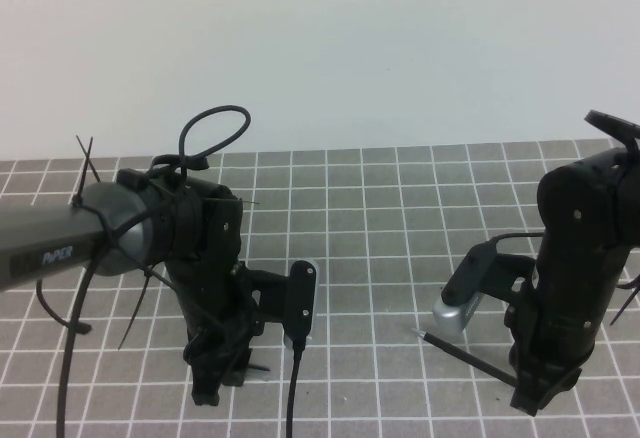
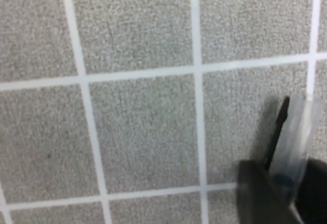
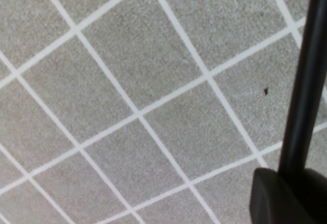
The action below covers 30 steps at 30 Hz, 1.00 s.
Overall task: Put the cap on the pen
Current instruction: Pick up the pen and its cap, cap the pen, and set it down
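- The grey gridded mat (image 1: 400, 218) fills the lower half of the high view.
- The left gripper (image 1: 215, 383), at lower left, points down, its fingers closed on the clear cap (image 2: 294, 137), which is lifted off the mat.
- The right gripper (image 1: 545, 396), at lower right, clamps the black pen (image 1: 465, 356) near one end. The free shaft slants toward the frame's centre, probably so it can reach the cap.
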Motion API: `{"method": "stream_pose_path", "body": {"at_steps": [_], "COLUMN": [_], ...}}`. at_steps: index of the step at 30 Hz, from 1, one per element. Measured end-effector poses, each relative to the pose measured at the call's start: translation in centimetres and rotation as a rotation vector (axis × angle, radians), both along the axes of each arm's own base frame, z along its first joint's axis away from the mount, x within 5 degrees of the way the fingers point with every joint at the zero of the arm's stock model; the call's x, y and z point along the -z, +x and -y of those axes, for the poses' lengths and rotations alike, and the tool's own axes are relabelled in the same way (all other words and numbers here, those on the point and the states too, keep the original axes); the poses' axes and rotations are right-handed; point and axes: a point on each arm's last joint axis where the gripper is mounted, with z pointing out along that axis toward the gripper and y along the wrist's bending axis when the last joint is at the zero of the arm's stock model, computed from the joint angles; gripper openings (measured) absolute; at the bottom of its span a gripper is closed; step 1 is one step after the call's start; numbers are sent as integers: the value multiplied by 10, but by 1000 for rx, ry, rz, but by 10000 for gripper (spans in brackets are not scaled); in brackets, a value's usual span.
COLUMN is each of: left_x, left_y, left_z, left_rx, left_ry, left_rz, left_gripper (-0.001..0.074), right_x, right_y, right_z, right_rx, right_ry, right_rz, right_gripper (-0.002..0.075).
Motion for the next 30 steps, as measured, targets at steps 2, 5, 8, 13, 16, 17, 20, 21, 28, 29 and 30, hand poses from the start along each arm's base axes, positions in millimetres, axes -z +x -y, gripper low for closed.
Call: {"method": "stream_pose_path", "body": {"at_steps": [2, 5, 8, 13, 16, 17, 20, 21, 28, 29, 30], "left_x": [0, 0, -5, -51, -62, -72, -98, -107, -123, -121, -117], "left_y": [0, 0, -1, -7, -9, -12, -19, -21, -57, -62, -69], "left_z": [0, 0, 0, -7, -11, -13, -17, -19, -38, -42, -47], "left_rx": [0, -9, -36, -10, 7, 9, 8, 6, 49, 63, 78], "left_ry": [0, 1, -10, -40, -30, -39, -80, -97, -156, -153, -152], "left_rz": [0, -5, 0, 135, 180, 205, 286, 318, 467, 493, 527], "left_gripper": [131, 83, 81, 81, 81, 81, 81, 81, 80, 80, 80], "right_x": [0, -1, -6, -26, -40, -43, -51, -53, -57, -58, -58], "right_y": [0, 0, 0, 1, 1, 0, -7, -8, -19, -21, -24], "right_z": [0, 0, 0, -3, -8, -10, -16, -17, -31, -34, -38], "right_rx": [0, -5, -7, -6, 3, 4, -14, -15, -68, -77, -92], "right_ry": [1, -4, -11, -15, 20, 34, 95, 109, 111, 113, 111], "right_rz": [2, -3, -20, -86, -131, -152, -224, -225, -219, -218, -219], "right_gripper": [-3, -3, -3, -3, -3, -3, -3, -3, -3, -3, -3]}}
